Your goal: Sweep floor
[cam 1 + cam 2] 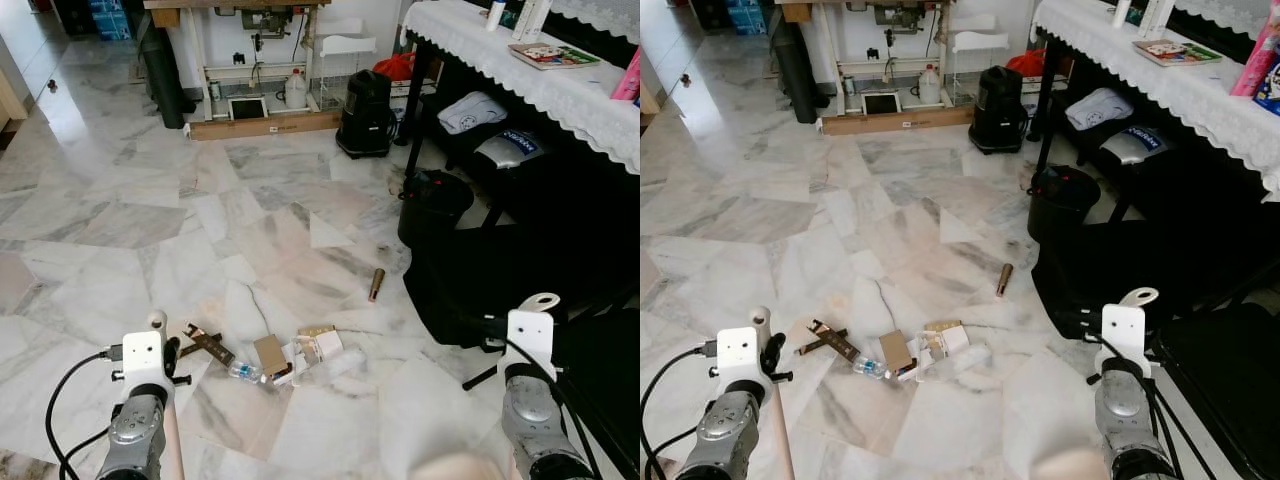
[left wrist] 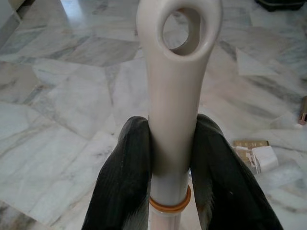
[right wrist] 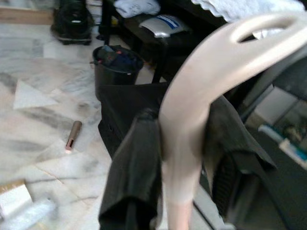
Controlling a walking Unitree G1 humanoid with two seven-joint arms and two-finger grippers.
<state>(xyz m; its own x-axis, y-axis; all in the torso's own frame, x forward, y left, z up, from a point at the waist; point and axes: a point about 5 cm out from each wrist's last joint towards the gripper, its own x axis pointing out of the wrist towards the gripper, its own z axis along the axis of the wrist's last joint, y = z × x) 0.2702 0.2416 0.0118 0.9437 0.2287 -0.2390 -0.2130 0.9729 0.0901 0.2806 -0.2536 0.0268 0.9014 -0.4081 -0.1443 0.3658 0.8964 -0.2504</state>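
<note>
We are gripping a cream broom handle [image 2: 175, 96] in the left gripper [image 2: 175, 179] and a second cream handle [image 3: 201, 96] in the right gripper [image 3: 184, 177]; the litter [image 1: 275, 355] is lying ahead, nearer the left arm

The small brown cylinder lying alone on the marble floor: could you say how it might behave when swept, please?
The small brown cylinder looks round and lies on smooth marble floor, so it will probably roll away. It seems light and rigid, likely skidding easily.
</note>
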